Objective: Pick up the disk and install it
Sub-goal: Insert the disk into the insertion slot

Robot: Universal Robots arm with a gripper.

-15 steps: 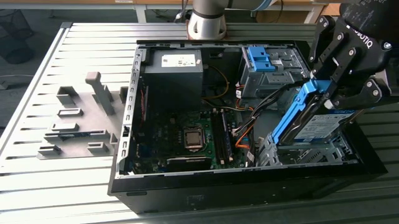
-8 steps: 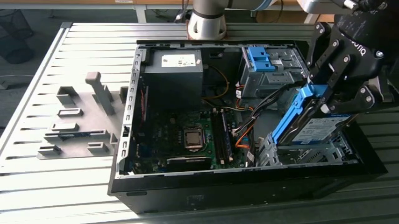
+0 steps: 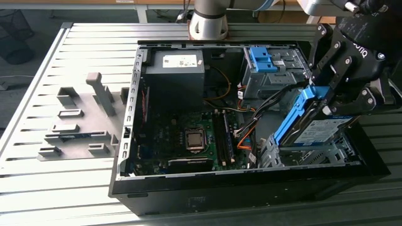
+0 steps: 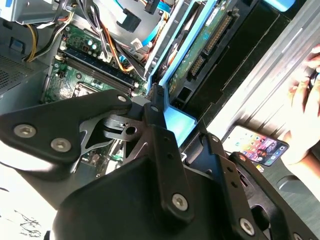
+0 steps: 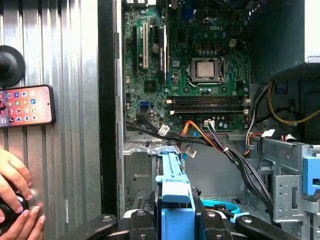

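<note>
black claw (image 3: 334, 102), silver screws (image 4: 179, 201); silver-grey arm (image 3: 208, 21)

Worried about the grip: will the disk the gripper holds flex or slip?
Likely stiff: the disk looks like a metal slab. Held tilted by the gripper on its smooth blue plastic frame, it could slip.

A slatted metal table (image 3: 63, 188) bears an open computer case (image 3: 251, 193), grey fixture blocks (image 3: 70, 113) and a smartphone (image 5: 25, 106).

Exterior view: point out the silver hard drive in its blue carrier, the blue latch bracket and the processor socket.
Silver hard drive in blue plastic carrier frame (image 3: 319, 132): exterior view, on its white label.
Blue plastic latch bracket (image 3: 262, 59): exterior view, its middle.
Square metal processor socket (image 3: 195, 140): exterior view, its centre.
</note>
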